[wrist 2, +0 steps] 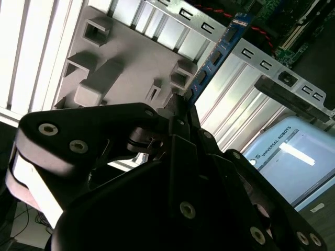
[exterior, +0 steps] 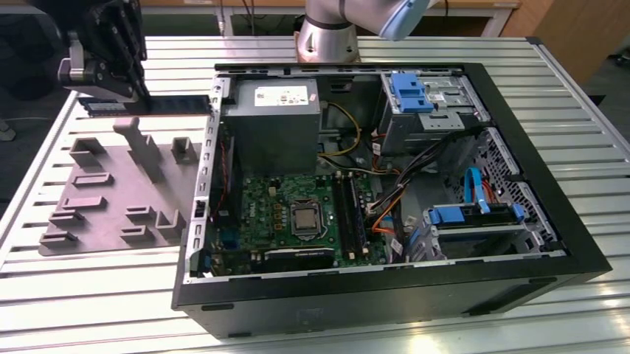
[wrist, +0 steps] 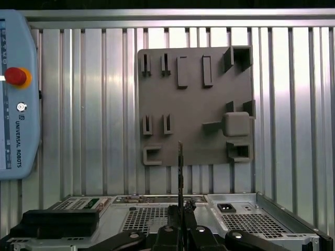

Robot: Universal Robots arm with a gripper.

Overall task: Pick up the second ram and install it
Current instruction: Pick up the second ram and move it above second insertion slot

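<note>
The second ram [exterior: 162, 105] is a long dark stick held level above the table, at the exterior view's left, beside the open computer case [exterior: 551, 243]. My gripper [exterior: 111, 99] is shut on the middle of it. In the second wrist view the ram [wrist 2: 217, 55] is blue with dark chips and sticks out from the fingertips [wrist 2: 178, 107]. In the first wrist view the ram [wrist: 180, 167] appears edge-on above the gripper [wrist: 180, 212]. The black memory slots [exterior: 347, 210] lie on the green motherboard [exterior: 265, 203] inside the case.
A grey fixture plate [exterior: 103, 195] with raised holders lies on the slatted table under the gripper. A teach pendant [wrist: 15, 104] lies beside it. The case holds a power supply [exterior: 276, 110], blue drive brackets [exterior: 409, 88] and cables [exterior: 389, 199].
</note>
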